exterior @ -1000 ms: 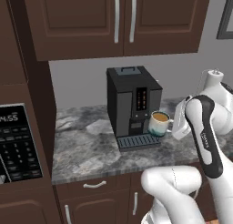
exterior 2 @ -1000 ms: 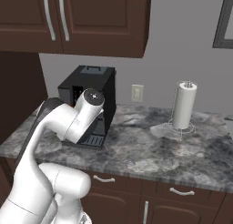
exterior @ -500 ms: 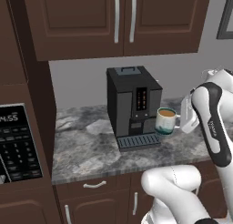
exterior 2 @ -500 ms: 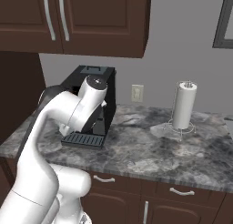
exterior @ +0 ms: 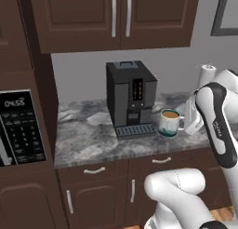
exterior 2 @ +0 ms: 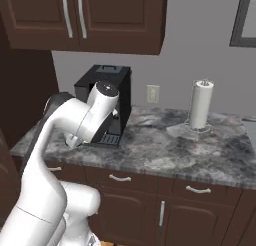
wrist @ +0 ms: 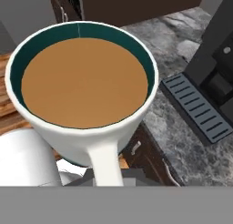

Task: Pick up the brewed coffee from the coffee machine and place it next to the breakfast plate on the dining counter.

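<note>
The brewed coffee (exterior: 169,122), a white mug with a teal-green band and brown liquid to the rim, hangs just right of the coffee machine (exterior: 130,95), off its grated drip tray (exterior: 135,129). My gripper (exterior: 184,121) is shut on the mug's handle from the right. In the hand view the mug (wrist: 86,86) sits close up with its handle (wrist: 105,161) running down toward the fingers, which are hidden. The drip tray (wrist: 195,109) lies to its right. In the right base view my arm hides the mug beside the coffee machine (exterior 2: 107,82). The breakfast plate and the dining counter are out of view.
A grey marbled worktop (exterior 2: 175,150) carries the machine, with a paper towel roll (exterior 2: 201,104) on a stand at its right. A black microwave (exterior: 21,130) is built in at the left. Dark wood cabinets (exterior: 116,14) hang overhead; drawers sit below the worktop edge.
The gripper has carried the mug to the right, off the drip tray and away from the machine's front. The machine has stayed put.
</note>
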